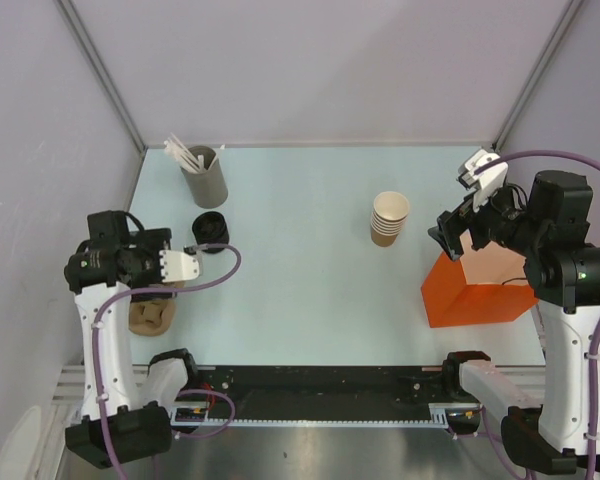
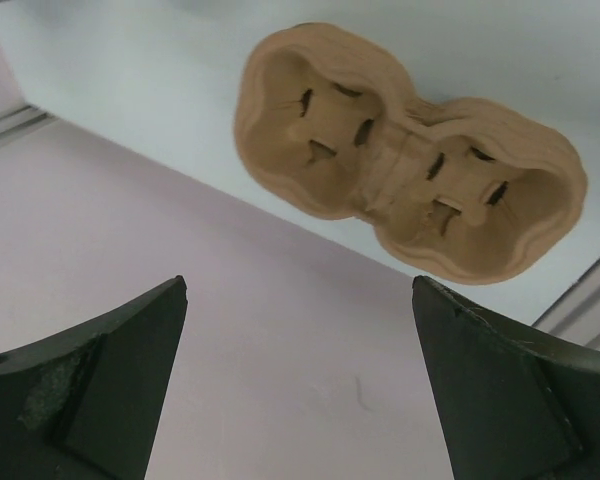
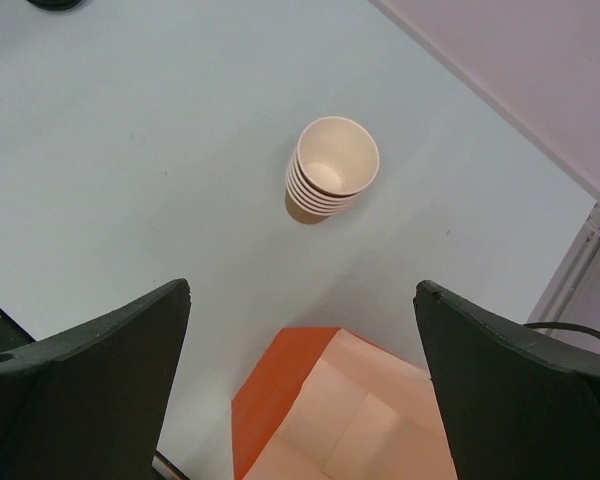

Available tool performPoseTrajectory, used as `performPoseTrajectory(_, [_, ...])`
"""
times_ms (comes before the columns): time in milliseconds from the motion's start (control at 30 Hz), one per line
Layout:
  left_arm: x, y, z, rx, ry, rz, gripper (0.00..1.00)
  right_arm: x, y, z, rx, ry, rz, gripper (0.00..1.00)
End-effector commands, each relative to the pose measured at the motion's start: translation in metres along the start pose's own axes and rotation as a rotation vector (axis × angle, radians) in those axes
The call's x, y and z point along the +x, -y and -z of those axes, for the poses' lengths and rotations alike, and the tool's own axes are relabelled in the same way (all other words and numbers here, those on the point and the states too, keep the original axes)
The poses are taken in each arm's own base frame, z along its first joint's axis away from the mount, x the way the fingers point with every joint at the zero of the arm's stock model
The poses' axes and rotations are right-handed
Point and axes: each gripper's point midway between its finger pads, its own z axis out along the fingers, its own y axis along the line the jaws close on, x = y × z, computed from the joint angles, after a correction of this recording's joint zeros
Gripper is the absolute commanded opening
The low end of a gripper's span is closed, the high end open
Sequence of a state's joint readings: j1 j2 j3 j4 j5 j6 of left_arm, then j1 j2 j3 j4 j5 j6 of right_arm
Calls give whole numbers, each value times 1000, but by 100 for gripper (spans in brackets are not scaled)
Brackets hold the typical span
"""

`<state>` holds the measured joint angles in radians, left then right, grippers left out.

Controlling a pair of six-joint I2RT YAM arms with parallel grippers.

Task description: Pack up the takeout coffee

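The takeout coffee, a single lidded cup, is not in any view. A stack of lidless tan paper cups stands on the table right of centre. A stack of black lids sits at the left. My left gripper is open with nothing in it, hanging above the left table edge, with a tan pulp cup carrier just ahead of it. My right gripper is open and holds nothing, hovering over the back-left corner of an orange paper bag whose mouth is open.
A grey holder with white stirrers stands at the back left. Pale walls close the table in on the left, back and right. A black rail runs along the near edge between the arm bases.
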<state>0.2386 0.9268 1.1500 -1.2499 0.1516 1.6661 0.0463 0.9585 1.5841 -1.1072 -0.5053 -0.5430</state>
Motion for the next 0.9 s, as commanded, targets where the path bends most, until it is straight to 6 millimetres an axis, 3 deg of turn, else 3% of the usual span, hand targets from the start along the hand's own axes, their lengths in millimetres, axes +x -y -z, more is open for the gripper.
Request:
performPoseTrajectory(0, [-13, 26, -16, 118, 133, -127, 99, -6, -3, 1, -8, 26, 11, 100])
performPoseTrajectory(100, [-15, 37, -28, 178, 200, -117, 99, -3, -5, -2, -28, 17, 6, 100])
performPoseTrajectory(333, [-7, 41, -52, 183, 245, -148, 99, 3, 1, -13, -38, -16, -47, 100])
performPoseTrajectory(867, [4, 48, -90, 230, 286, -143, 97, -3, 8, -8, -36, 33, -110, 100])
